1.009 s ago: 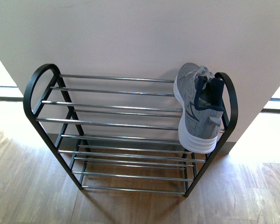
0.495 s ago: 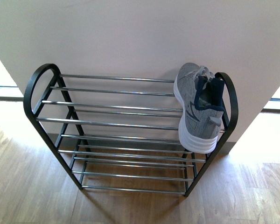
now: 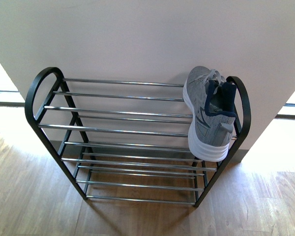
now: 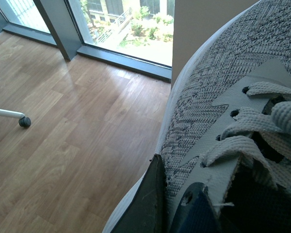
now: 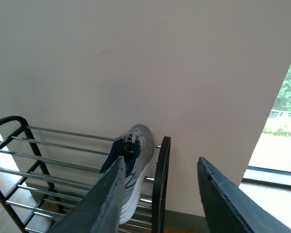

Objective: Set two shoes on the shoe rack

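Front view: the shoe rack (image 3: 52, 70) stands against the white wall (image 3: 137, 39) and fills the middle of the frame; one grey knit sneaker (image 3: 206, 123) lies on the top tier at the right of the frame, sole down on the bars with the toe turned toward the wall, beside the side loop; the rest of the tier is free for its partner; no arm appears here.

Left wrist view: only here is the second sneaker (image 4: 208, 107) visible, very close, off the wooden floor (image 4: 63, 145); the left gripper (image 4: 172, 194) is clenched on it near the collar, one dark finger (image 4: 153, 199) pressed along its side; a window (image 4: 131, 24) and a caster (image 4: 24, 121) are behind.

Right wrist view: the right gripper (image 5: 161, 160) is released, its jaws spread with nothing between, facing the placed sneaker.
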